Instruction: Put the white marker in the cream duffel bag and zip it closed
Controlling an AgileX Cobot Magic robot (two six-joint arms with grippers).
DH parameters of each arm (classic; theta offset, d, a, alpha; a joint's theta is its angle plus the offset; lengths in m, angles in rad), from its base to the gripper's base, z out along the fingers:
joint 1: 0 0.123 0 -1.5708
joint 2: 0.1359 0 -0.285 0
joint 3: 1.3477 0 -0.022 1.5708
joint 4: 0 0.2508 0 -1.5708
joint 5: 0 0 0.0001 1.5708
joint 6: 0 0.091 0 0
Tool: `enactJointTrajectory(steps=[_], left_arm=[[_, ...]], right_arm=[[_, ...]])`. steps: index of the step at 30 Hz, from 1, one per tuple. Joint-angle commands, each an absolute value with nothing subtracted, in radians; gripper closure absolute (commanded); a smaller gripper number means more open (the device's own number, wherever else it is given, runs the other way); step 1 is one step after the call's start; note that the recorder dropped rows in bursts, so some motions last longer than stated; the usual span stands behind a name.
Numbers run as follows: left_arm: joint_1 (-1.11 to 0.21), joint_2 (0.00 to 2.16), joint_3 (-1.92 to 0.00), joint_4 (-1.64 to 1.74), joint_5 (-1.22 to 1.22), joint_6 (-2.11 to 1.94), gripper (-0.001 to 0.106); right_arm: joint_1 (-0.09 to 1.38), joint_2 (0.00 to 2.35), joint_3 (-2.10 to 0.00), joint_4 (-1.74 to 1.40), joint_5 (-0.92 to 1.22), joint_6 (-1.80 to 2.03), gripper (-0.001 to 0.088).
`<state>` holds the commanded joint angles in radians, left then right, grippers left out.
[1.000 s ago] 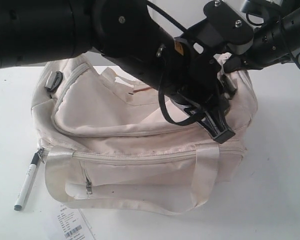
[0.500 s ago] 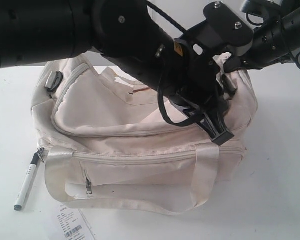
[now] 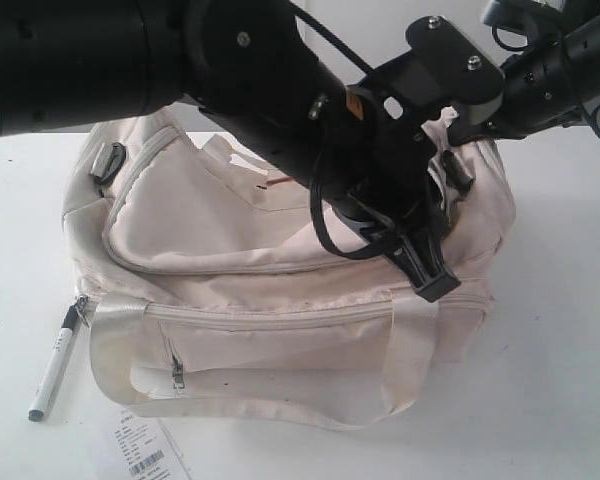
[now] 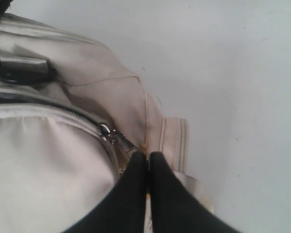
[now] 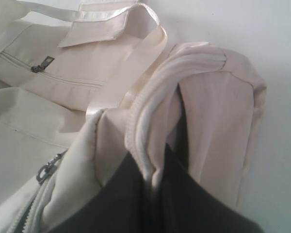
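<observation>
The cream duffel bag (image 3: 240, 290) sits on the white table. The white marker (image 3: 55, 365) lies on the table beside the bag's left end, outside it. My left gripper (image 3: 432, 283) reaches across to the bag's right end. In the left wrist view, the left gripper (image 4: 148, 156) is shut on the tab of the top zipper pull (image 4: 111, 134). A dark gap of open zipper (image 4: 14, 99) shows behind the slider. My right gripper (image 5: 155, 162) is shut on a bunched fold of the bag (image 5: 218, 111) at its right end.
A white paper tag with a barcode (image 3: 145, 450) lies on the table in front of the bag. There is a black buckle (image 3: 107, 160) on the bag's left end. One strap handle hangs over the front side. The big black left arm (image 3: 230, 70) spans the front of the scene.
My left gripper has shifted a little to the left along the bag's right end, still pinching the zipper pull. The right gripper, the bag and the marker stay put.
</observation>
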<state>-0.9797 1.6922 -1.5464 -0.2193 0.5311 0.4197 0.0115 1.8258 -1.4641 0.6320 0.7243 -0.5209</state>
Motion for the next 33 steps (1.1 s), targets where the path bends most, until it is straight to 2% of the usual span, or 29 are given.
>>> enactJointTrajectory(steps=[33], left_arm=[[-0.98,1.692,-1.546,-0.165,0.667,0.412,0.105]], right_arm=[[0.012,1.826,-1.464,0.632,0.724,-0.521,0.0868]])
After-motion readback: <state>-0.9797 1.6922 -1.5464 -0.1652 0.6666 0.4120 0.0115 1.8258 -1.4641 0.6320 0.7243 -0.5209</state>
